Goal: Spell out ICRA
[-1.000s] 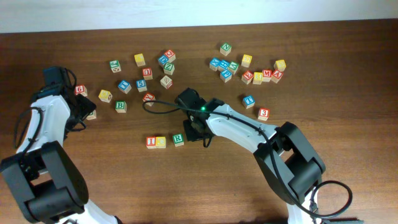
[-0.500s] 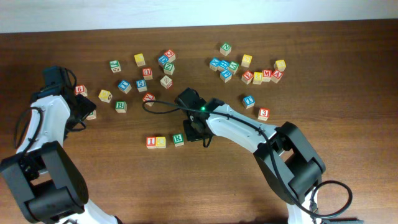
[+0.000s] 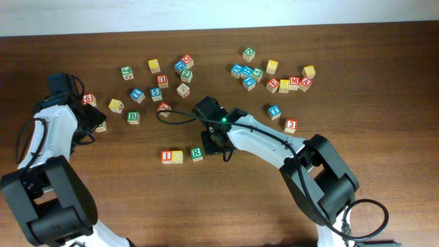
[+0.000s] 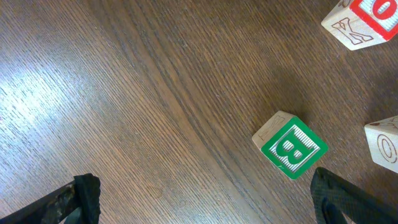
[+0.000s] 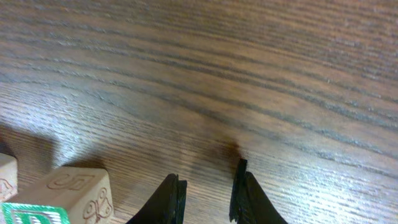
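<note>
Wooden row: I cube (image 3: 167,156), C cube (image 3: 178,156) and R cube (image 3: 197,154) lie in line, with I touching C and R just beside.
Step in hand: R still has to be closed up to C; only the A is left to fetch.
A cube (image 3: 305,84): probably the red-lettered one in the far cluster, but it is too small to read surely.
Right gripper (image 5: 208,198): a narrow slit, empty, over bare table (image 5: 249,74) beside R.
Left gripper (image 4: 208,202): wide, empty, near the B cube (image 4: 291,148).
Next move: stay low and push R left up against C.
</note>
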Available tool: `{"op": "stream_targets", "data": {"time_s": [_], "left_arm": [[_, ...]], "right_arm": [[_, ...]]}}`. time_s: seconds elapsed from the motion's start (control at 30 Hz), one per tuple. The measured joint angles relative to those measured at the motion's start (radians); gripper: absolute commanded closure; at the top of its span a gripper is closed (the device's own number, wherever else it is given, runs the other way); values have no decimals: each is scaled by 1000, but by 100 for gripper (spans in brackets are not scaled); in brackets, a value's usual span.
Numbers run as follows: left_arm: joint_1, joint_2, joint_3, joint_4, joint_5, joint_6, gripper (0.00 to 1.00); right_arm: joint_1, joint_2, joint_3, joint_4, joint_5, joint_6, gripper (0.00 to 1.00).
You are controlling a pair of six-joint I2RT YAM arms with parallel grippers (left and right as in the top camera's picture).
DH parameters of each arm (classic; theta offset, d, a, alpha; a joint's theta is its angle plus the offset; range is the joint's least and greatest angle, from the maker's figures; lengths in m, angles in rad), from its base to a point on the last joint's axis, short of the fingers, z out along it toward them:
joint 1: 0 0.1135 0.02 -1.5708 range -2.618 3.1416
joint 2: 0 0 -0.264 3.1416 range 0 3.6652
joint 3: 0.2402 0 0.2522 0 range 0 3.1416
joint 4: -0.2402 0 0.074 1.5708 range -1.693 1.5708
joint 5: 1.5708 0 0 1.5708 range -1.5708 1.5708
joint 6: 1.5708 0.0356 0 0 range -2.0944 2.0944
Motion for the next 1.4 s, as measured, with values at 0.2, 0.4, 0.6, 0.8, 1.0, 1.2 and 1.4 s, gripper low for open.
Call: {"op": "stream_targets", "data": {"time_s": [0.2, 0.4, 0.6, 0.8, 1.0, 1.2, 1.4], "left_arm": [[0, 0, 0, 0, 0, 0, 1], [0, 0, 0, 0, 0, 0, 1], [0, 0, 0, 0, 0, 0, 1], [0, 0, 0, 0, 0, 0, 1], [0, 0, 0, 0, 0, 0, 1], [0, 0, 0, 0, 0, 0, 0], [0, 0, 0, 0, 0, 0, 1]], "right_arm": [[0, 0, 0, 9, -21, 0, 83], [0, 0, 0, 9, -86, 1, 85], [7, 0, 0, 9, -101, 25, 86], [50, 0, 0, 10, -108, 30, 87], [52, 0, 0, 10, -109, 95, 87], [68, 0, 0, 37, -109, 112, 87], [79, 0, 0, 40, -108, 123, 87]]}}
